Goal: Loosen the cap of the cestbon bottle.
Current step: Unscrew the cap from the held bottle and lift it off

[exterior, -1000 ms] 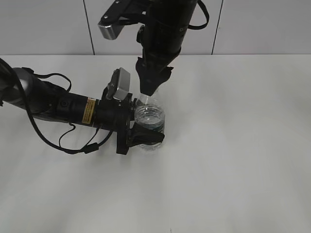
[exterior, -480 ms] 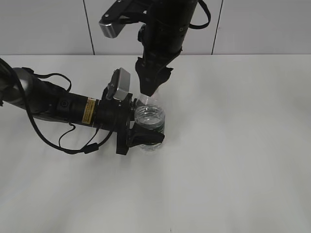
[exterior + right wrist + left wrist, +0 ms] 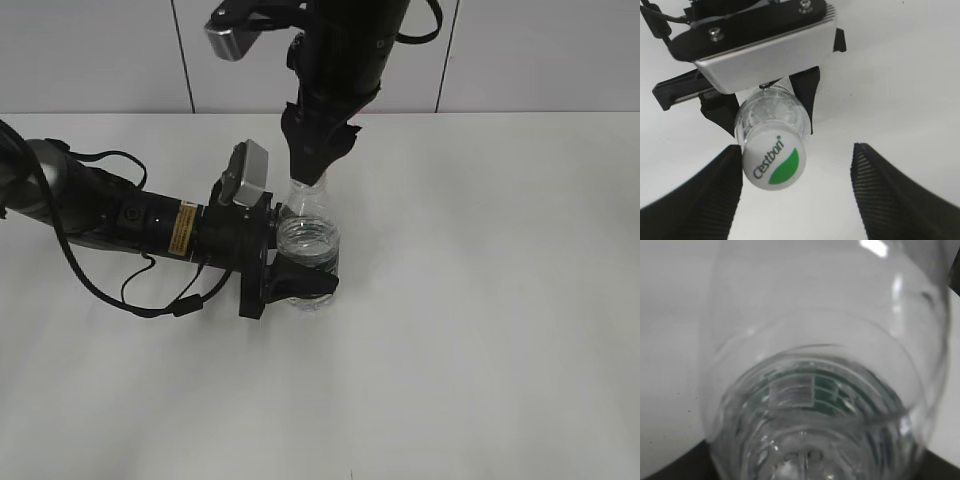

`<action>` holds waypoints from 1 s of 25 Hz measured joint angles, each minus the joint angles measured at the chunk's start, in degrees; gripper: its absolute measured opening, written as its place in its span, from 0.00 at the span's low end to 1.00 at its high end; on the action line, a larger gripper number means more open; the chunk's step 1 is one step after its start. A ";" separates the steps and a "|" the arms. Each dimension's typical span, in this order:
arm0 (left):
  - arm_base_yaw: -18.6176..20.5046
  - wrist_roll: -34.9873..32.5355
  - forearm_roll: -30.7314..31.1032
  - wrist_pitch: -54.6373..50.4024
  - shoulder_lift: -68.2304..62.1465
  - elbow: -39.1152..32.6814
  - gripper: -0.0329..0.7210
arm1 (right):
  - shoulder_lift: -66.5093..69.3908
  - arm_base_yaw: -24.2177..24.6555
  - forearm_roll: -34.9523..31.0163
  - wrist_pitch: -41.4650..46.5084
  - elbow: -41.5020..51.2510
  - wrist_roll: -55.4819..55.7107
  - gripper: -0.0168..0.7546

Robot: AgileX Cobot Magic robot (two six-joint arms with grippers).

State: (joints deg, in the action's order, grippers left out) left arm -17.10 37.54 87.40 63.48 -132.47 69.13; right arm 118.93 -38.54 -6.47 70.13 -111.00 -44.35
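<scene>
The cestbon bottle [image 3: 308, 245] is clear plastic and upright, with its neck pointing up. My left gripper [image 3: 302, 280] is shut on its body. The bottle fills the left wrist view [image 3: 820, 340], with the green label showing through the plastic. In the right wrist view the white cap [image 3: 774, 162], with its green leaf mark and "Cestbon" lettering, sits on the neck. My right gripper [image 3: 797, 187] is open around it. The cap is close against the left finger and far from the right finger. In the exterior view my right gripper [image 3: 312, 168] hangs just above the neck.
The left arm [image 3: 130, 220] lies low across the white table [image 3: 480, 300] from the left. The right arm comes down from the top centre. A tiled wall [image 3: 540, 60] stands behind the table.
My right gripper has risen a little off the bottle's top, so more of the bottle's shoulder shows. The left gripper and the bottle have not moved.
</scene>
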 joint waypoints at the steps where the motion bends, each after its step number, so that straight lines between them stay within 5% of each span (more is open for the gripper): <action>1: 0.00 0.00 0.00 0.00 0.00 0.00 0.59 | -0.50 0.00 0.00 0.00 0.00 0.00 0.69; 14: 0.00 0.00 0.89 0.35 0.00 0.00 0.59 | -2.07 0.00 0.47 0.00 -0.10 4.42 0.69; 25: 0.00 0.00 0.73 0.35 0.00 0.00 0.59 | -2.07 0.00 0.46 0.00 -0.10 43.76 0.69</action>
State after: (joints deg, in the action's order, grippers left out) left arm -17.10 37.54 88.13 63.83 -132.47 69.13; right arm 116.86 -38.54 -6.01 70.13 -111.11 -0.59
